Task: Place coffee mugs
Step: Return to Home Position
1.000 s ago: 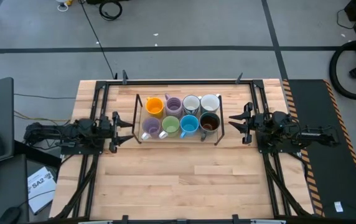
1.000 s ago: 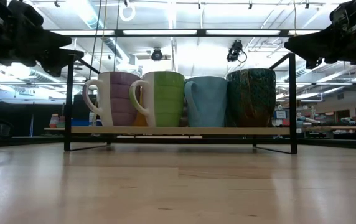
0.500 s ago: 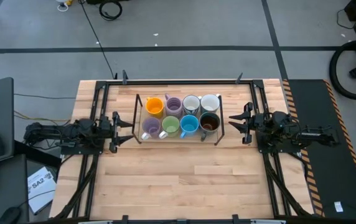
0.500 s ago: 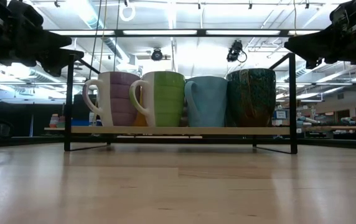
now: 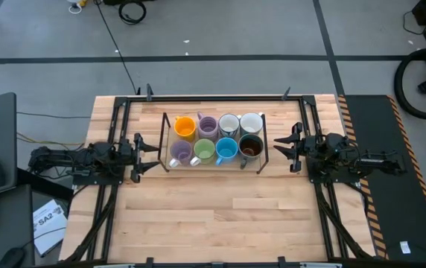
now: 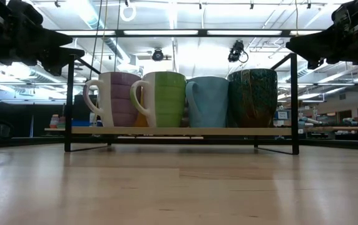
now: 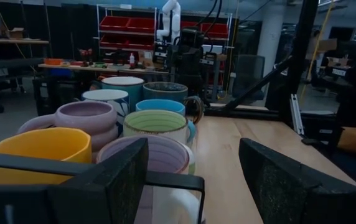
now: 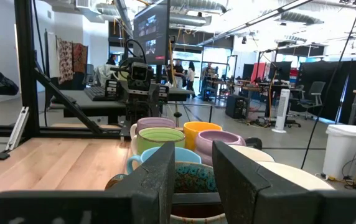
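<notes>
Here, left tool [image 5: 152, 154] agape, right tool [image 5: 283, 148] agape, flanking coffee mugs [image 5: 205, 152]

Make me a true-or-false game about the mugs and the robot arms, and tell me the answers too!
1. All eight mugs stand on the shelf. True.
2. The orange mug is in the front row, the one the low view shows first. False: it stands in the back row, behind a lilac mug.
3. The green mug stands between that lilac mug and the blue mug. True.
4. The right gripper holds the dark mug. False: its fingers are open and empty, beside the shelf.
5. The left gripper is open, off the shelf's other end. True.
</notes>
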Robot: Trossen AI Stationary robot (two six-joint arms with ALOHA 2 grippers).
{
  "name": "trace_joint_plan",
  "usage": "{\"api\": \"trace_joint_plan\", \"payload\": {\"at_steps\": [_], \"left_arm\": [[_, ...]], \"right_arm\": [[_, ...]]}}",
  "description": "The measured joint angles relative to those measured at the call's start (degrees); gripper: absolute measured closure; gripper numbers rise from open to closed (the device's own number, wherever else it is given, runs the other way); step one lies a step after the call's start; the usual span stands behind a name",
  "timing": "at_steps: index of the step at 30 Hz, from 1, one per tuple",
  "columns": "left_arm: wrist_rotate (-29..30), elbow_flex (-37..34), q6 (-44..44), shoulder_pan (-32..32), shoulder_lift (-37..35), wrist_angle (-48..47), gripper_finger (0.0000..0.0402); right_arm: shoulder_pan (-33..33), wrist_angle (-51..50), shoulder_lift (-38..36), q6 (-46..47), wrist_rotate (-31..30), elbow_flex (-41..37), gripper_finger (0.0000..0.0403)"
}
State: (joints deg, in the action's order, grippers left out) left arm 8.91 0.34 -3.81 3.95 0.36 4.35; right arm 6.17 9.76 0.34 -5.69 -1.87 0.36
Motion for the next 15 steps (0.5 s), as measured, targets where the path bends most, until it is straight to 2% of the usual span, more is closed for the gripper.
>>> {"api": "trace_joint_plan", "payload": {"at_steps": [15], "left_arm": [[-0.2, 0.0, 0.0, 0.0, 0.0, 0.4, 0.0143]], "right_arm": [[0.0, 0.0, 0.0, 0.0, 0.0, 0.0, 0.029]]}}
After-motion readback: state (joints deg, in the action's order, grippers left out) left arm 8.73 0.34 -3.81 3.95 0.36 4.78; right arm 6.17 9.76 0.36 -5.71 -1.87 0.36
